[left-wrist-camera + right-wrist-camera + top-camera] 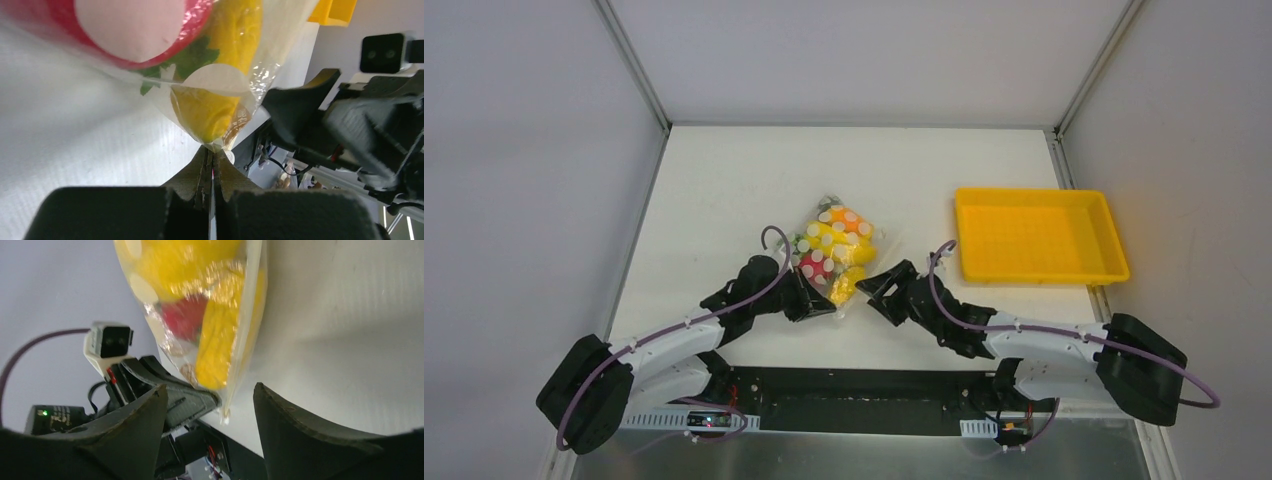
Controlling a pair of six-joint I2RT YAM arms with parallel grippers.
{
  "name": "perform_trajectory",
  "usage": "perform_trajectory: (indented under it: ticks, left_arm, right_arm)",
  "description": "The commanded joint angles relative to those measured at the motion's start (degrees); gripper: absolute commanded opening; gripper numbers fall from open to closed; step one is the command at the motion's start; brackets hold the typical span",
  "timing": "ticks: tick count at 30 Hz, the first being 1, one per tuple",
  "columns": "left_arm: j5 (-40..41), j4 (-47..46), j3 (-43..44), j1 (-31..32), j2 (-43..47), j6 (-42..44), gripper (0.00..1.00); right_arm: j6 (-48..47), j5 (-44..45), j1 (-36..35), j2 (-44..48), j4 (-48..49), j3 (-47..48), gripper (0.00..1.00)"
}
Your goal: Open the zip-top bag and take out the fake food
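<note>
The zip-top bag [836,247], clear with white dots, lies on the white table, full of fake food [849,238]: yellow corn, red and orange pieces. My left gripper [820,306] is shut on the bag's near corner; in the left wrist view the fingers [192,177] pinch the plastic edge under the corn [212,107]. My right gripper [876,290] is open just right of that corner. In the right wrist view its fingertips [150,410] straddle the bag's [239,355] lower edge without touching it, and the left gripper's finger shows behind.
A rigid yellow tray [1036,237] sits at the right, close to the table's right edge. Grey walls enclose the table on three sides. The table's near edge and the arms' mounting rail [864,385] lie just below the grippers.
</note>
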State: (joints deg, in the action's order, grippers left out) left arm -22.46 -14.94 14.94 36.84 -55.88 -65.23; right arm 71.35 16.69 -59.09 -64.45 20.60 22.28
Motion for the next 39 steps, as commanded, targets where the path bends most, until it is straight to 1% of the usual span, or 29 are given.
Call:
perform_trajectory:
  ticks: [1, 4, 8, 14, 16, 24, 35, 39]
  left_arm:
    - [3.6, -4.0, 3.9, 3.1, -1.9, -0.8, 0.0]
    - [4.4, -4.5, 4.4, 4.3, -2.9, -1.0, 0.0]
    - [5.0, -4.5, 4.6, 5.4, -3.3, -1.2, 0.0]
    - [5.8, -3.6, 4.8, 6.5, -3.2, -0.8, 0.0]
    - [5.9, -3.6, 4.7, 6.7, -3.4, -0.8, 0.0]
    - [6.1, -3.8, 4.8, 7.1, -4.1, -0.7, 0.0]
    - [6.5, -3.6, 4.7, 7.4, -4.7, -0.4, 0.0]
    - [6.4, -3.6, 4.7, 7.4, -4.5, -0.4, 0.0]
  right_arm:
    - [7.5, 6.9, -6.3, -0.9, 2.8, -1.2, 0.65]
    - [9.1, 8.6, -9.4, -3.4, 4.3, -0.6, 0.62]
    - [11.1, 10.2, -11.4, -6.8, 7.1, -1.0, 0.57]
    - [10.9, 7.7, -11.7, -11.4, 10.9, 0.2, 0.42]
    - [10.7, 7.1, -12.1, -12.6, 11.7, 0.7, 0.4]
    - [11.8, 7.8, -13.8, -12.7, 12.6, -0.1, 0.34]
    - [11.7, 7.8, -15.3, -11.5, 12.8, 0.1, 0.33]
    - [12.3, 8.6, -15.8, -11.6, 12.8, -0.5, 0.32]
